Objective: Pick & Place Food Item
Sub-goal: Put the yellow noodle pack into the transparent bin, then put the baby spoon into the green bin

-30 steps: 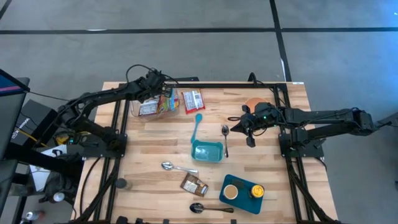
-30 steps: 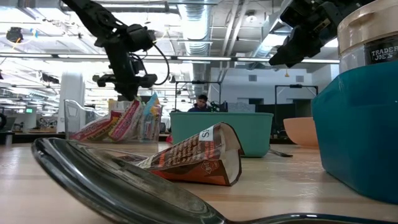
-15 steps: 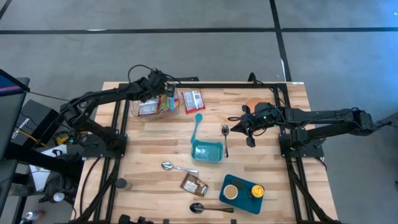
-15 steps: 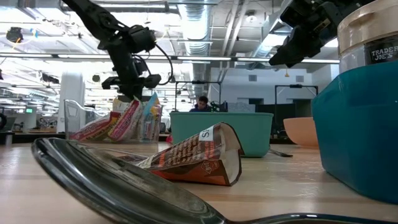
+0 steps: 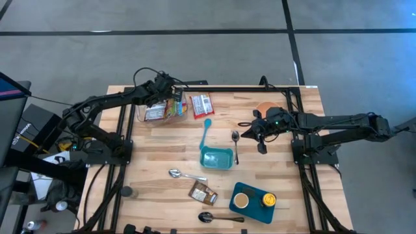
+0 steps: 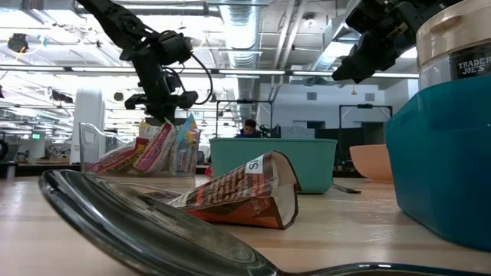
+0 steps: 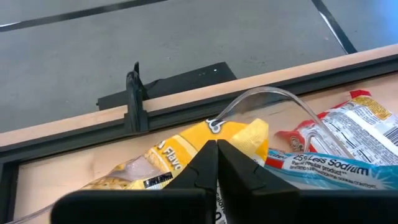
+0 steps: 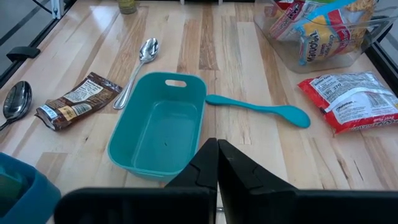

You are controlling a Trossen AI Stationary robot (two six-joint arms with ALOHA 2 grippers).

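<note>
A clear container (image 5: 144,112) at the table's far left holds several snack packets, among them a yellow one (image 7: 242,134). My left gripper (image 7: 216,144) is shut and hovers just over these packets (image 6: 163,119), slanting down. A red-and-white packet (image 5: 202,104) lies flat on the table beside the container. A teal bin (image 5: 216,158) sits mid-table with a teal spoon (image 5: 207,130) behind it. A brown packet (image 5: 203,193) lies near the front. My right gripper (image 5: 246,134) is shut with nothing in it and hangs above the table to the right of the bin. My left gripper has its shut fingertips right over the yellow packet's upper edge (image 7: 214,127), slanting down from the table's left. The fingers hide the spot, and I cannot tell whether they touch the packet.
A metal spoon (image 5: 235,146) lies right of the bin, a spoon (image 5: 182,174) in front of it, and another spoon (image 5: 214,218) at the near edge. A blue tray (image 5: 253,209) with a jar stands front right. An orange bowl (image 5: 265,108) sits far right.
</note>
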